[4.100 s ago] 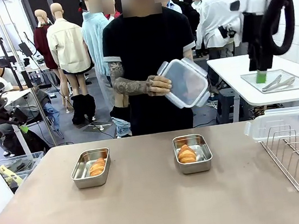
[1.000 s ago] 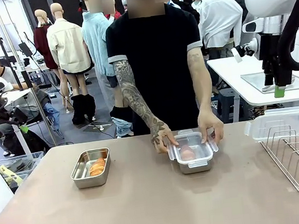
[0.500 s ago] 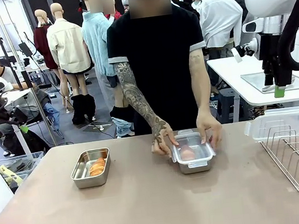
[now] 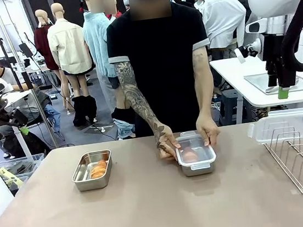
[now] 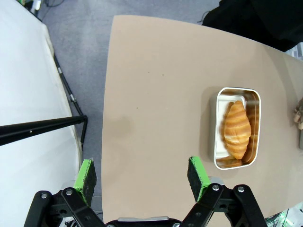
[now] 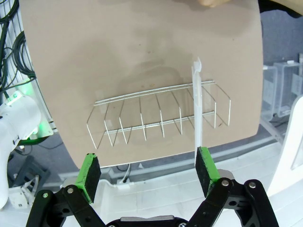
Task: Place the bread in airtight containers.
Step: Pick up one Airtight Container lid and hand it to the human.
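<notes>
Left claw [image 5: 142, 172] and right claw [image 6: 149, 170] both wide open, empty.
We see one croissant [image 4: 98, 169] in the uncovered tin [image 4: 81, 174], table [image 4: 152, 213] left. The lidded tin [image 4: 198, 166] sits centre with the person's hands [image 4: 166, 142] on it, second croissant [image 4: 190, 156] probably inside; the lid blurs it.

Resting in steel tins.
Lying uncovered: L croissant [image 4: 98, 169] in L tin [image 4: 79, 176]; sitting under clear lid [image 4: 198, 146]: R croissant [image 4: 190, 156] in R tin [image 4: 197, 168]; standing on edge: 2nd lid [image 4: 283, 125].
</notes>
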`<state>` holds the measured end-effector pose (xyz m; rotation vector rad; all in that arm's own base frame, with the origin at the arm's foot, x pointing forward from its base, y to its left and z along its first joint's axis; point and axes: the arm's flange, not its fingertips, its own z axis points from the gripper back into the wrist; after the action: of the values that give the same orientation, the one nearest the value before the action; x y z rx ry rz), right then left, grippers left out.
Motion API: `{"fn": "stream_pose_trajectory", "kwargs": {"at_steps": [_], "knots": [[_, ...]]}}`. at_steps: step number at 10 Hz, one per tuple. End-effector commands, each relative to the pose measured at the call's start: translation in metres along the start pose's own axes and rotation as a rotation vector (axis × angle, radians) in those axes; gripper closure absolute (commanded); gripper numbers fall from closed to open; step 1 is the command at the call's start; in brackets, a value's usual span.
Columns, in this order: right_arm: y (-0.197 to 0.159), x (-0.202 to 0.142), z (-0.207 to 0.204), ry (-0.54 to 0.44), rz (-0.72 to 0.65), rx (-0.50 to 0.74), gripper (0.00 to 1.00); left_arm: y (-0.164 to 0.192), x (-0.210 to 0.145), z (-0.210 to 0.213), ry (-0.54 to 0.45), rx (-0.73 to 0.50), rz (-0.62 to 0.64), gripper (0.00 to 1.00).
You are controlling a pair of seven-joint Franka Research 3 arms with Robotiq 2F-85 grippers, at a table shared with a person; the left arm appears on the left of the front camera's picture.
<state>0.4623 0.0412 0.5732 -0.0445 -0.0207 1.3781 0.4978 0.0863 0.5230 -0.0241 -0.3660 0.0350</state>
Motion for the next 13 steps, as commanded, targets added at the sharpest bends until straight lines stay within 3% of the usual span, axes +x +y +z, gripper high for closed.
{"fn": "stream_pose_trajectory", "kwargs": {"at_steps": [1,13], "knots": [[-0.0008,0.0002,0.0011,-0.013,-0.021,0.004,0.00,0.0003,0.0002,0.0018,-0.003,0.002,0.005,0.00],[-0.0008,0.0002,0.0011,-0.013,-0.021,0.004,0.00,0.0003,0.0002,0.0018,-0.003,0.002,0.005,0.00]]}}
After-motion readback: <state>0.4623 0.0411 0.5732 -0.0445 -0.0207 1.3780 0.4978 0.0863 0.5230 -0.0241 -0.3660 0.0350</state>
